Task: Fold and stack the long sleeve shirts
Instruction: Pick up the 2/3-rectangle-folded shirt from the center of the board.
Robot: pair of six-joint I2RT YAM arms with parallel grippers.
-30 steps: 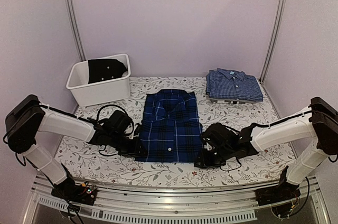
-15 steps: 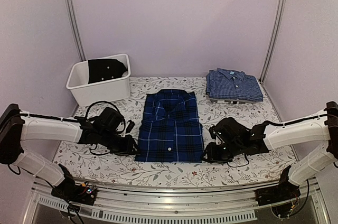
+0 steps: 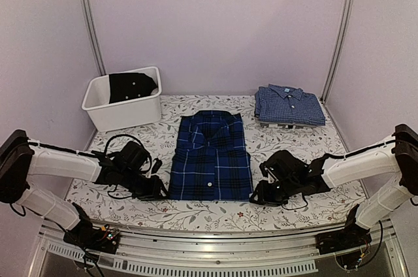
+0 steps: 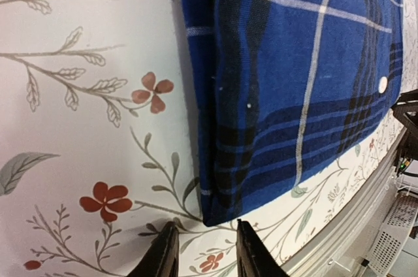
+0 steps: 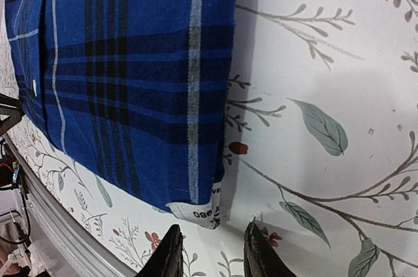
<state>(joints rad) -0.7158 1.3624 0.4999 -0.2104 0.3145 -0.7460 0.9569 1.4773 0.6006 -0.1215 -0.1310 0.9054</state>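
At the left of the worktop, the left pincer was seen partly open, empty, beside the folded plaid shirt laid flat at centre; right of it, the right pincer was likewise parted, nothing gripped.

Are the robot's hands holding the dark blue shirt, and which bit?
No, nothing is held. The left gripper and right gripper are open, each just off a near corner of the plaid shirt.
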